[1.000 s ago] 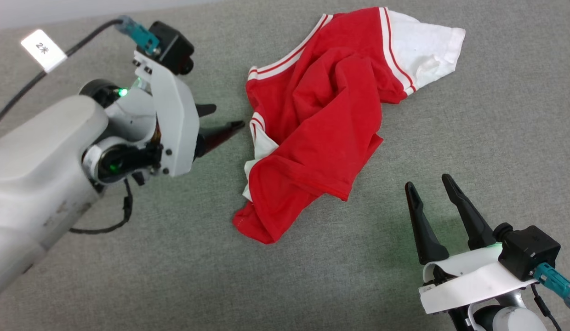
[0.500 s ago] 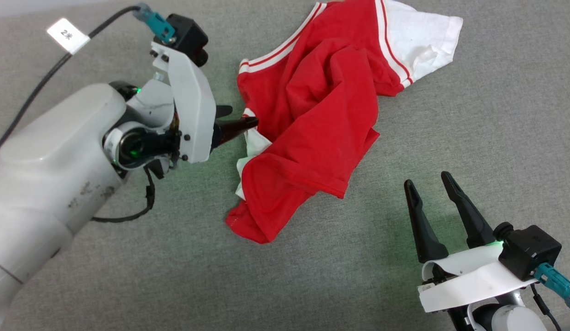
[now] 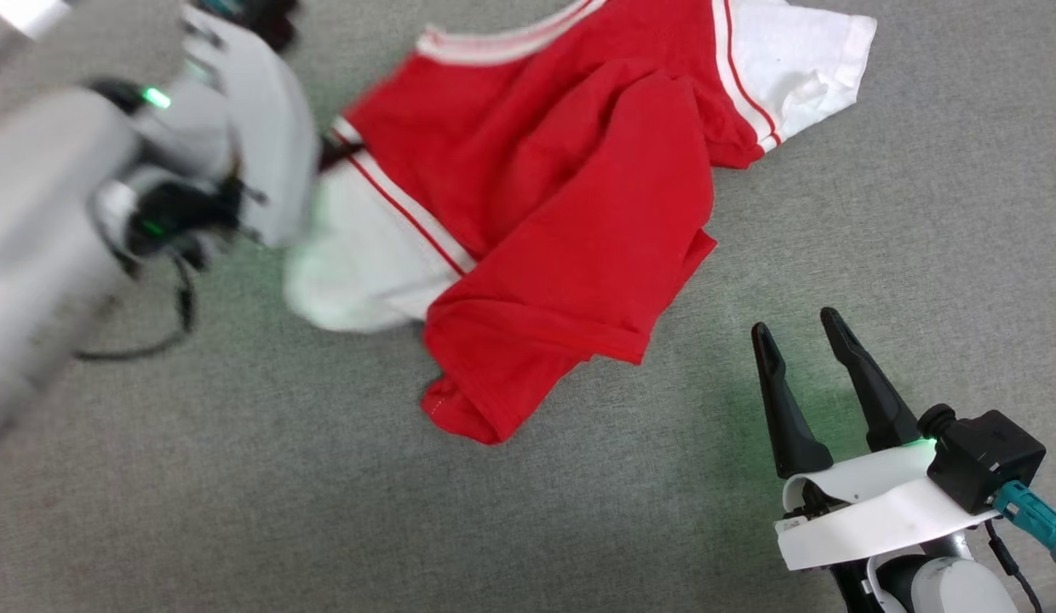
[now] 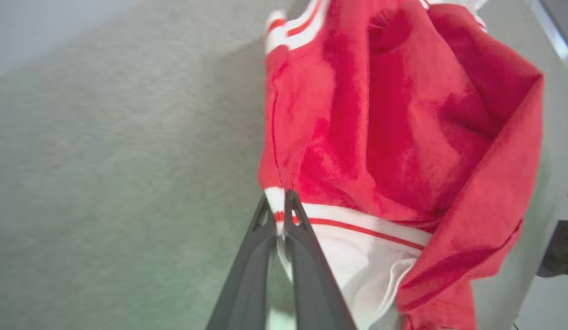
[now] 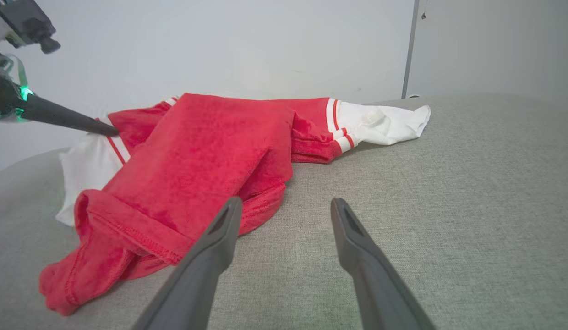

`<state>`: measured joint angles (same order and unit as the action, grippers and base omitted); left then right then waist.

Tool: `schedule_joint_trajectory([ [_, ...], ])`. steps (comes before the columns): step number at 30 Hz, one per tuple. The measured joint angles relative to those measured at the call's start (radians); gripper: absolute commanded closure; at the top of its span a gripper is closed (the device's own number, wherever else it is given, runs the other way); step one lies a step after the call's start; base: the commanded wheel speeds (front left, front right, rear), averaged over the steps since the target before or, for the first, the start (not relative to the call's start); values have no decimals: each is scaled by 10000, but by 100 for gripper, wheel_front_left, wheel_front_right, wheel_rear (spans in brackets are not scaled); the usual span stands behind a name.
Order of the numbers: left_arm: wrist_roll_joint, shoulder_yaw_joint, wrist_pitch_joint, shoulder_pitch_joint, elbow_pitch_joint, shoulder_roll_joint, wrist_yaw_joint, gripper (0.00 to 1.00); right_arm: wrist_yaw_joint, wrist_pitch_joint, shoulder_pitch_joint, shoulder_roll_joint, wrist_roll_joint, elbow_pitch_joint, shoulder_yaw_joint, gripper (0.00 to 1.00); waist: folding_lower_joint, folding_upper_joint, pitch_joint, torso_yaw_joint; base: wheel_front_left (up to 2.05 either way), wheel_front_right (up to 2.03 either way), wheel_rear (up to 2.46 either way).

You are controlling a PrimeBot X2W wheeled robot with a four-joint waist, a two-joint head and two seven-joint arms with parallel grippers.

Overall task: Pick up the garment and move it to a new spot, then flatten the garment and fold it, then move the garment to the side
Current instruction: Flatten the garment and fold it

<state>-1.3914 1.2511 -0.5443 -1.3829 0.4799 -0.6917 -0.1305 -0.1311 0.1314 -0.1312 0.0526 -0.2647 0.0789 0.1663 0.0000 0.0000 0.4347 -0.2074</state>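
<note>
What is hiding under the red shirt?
The grey cloth surface lies under the red shirt. A white sleeve pokes out from beneath its folded red part. Anything else below the crumpled folds is covered, so I cannot tell.

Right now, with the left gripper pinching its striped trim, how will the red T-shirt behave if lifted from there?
Probably floppy: the garment lies in soft folds, so it should hang and drape from the left gripper. Likely light, being thin cloth held by one small pinch. It may drag rather than slide on the textured grey surface.
</note>
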Motion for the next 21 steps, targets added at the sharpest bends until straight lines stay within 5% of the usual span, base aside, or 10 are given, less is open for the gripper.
schedule_joint_trajectory([
  [7, 1074, 113, 2, -957, 842, -500, -2, 100, 0, 100, -126, -2, -79, -102, 238, 0, 0, 0, 258, -31, 0, 0, 0],
  [18, 1921, 238, 754, -753, 2625, -272, -2, 95, 0, 182, -277, -2, -84, -167, 324, 0, 0, 0, 649, -427, 0, 0, 0],
  [20, 1873, 251, 915, -557, 2755, -228, -2, 38, 0, 174, -276, 0, -79, -167, 290, 0, 0, 0, 640, -460, 0, 0, 0],
  [21, 1885, 251, 980, -509, 2794, -226, -2, 0, 0, 146, -276, -2, -71, -163, 263, 0, 0, 0, 617, -458, 0, 0, 0],
])
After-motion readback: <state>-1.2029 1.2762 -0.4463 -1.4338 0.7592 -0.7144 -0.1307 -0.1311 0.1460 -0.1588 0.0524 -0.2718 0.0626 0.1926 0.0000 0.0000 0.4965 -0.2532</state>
